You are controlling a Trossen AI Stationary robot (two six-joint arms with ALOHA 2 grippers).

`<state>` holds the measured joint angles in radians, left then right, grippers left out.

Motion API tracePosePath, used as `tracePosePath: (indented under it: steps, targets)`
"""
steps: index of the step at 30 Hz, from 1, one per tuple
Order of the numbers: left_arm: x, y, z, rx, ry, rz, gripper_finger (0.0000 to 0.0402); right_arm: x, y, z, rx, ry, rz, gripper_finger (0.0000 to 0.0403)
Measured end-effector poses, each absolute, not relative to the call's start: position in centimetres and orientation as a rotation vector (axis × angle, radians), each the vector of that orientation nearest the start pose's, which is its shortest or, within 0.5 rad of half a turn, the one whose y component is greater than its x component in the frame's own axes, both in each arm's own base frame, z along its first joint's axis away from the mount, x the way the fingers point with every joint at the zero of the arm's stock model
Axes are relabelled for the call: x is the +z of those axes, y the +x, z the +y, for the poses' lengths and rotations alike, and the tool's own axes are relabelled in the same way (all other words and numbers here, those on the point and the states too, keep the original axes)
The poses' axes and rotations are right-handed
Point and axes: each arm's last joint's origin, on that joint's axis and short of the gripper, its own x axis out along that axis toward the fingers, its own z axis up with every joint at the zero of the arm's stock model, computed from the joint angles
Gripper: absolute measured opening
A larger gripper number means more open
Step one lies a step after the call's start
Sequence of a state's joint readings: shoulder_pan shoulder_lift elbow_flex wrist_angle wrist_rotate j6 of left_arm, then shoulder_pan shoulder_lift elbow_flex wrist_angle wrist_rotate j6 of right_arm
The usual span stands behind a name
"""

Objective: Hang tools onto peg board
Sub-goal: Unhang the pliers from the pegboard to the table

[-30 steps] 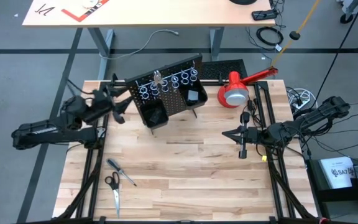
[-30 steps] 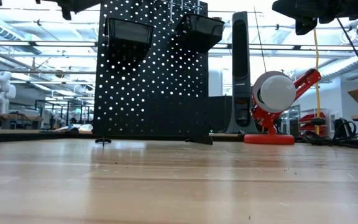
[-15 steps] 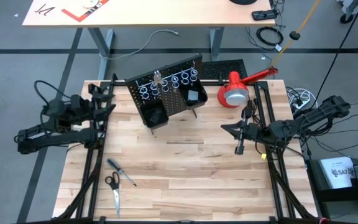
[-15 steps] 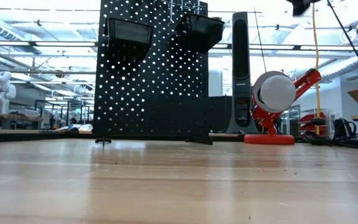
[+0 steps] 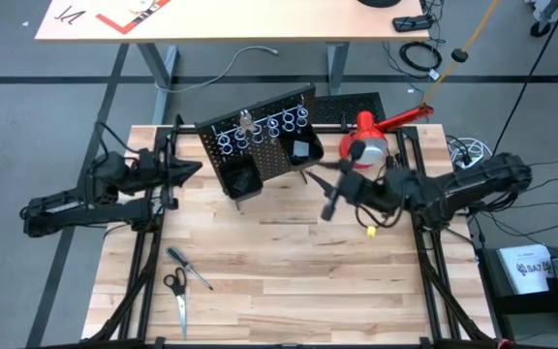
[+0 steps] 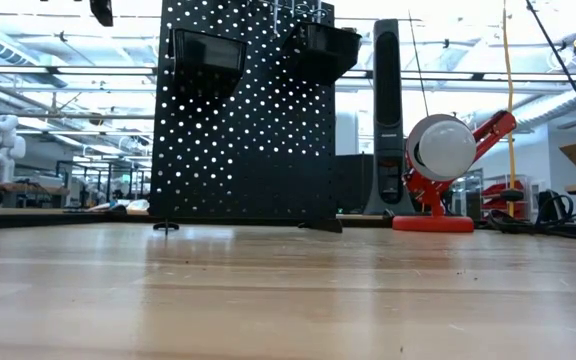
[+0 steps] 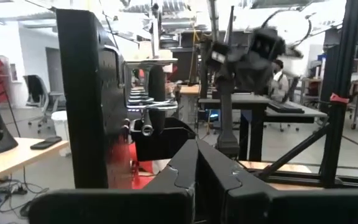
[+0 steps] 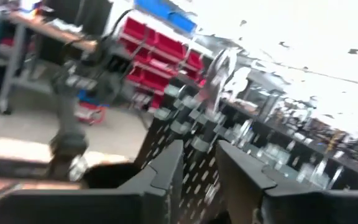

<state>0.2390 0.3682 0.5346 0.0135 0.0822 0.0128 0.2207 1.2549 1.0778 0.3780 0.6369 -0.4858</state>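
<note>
The black peg board stands upright on its feet at the table's far side, with a row of silver rings and two box bins. A silver tool hangs in one ring. A screwdriver and black-handled scissors lie flat near the front left. My left gripper is shut and empty, left of the board. My right gripper hovers right of the board; in its wrist view the fingers stand apart with nothing between them, facing the perforated panel.
A red-and-white lamp stands at the back right, close behind my right arm. A flat black slotted panel lies behind the board. The middle and front right of the wooden table are bare.
My right gripper has risen and swung from the table's right side toward the peg board, rolling as it went. My left gripper drew back toward the left edge, came forward again toward the board, and has shut. The tools and the board have stayed put.
</note>
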Motion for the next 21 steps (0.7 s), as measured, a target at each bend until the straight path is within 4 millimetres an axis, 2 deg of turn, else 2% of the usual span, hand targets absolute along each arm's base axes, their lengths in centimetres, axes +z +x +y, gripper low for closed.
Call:
tracePosePath:
  steps: [5,8,13,21]
  targets:
    - [31.5,9.9,2.2,0.166,0.04,-0.17,0.0013,42.4,29.9,2.7,-0.526,-0.365,-0.12,0.0129]
    - [31.5,9.9,2.2,0.166,0.032,-0.167,0.0013,43.6,31.3,1.5,-0.528,-0.333,-0.115,0.0139]
    - [31.4,9.9,2.2,0.166,0.031,-0.162,0.0013,43.9,34.4,-0.1,-0.432,-0.278,-0.09,0.0148]
    - [31.1,10.0,2.2,0.169,0.037,-0.126,0.0013,44.7,37.6,-2.3,-0.482,-0.236,-0.074,0.019]
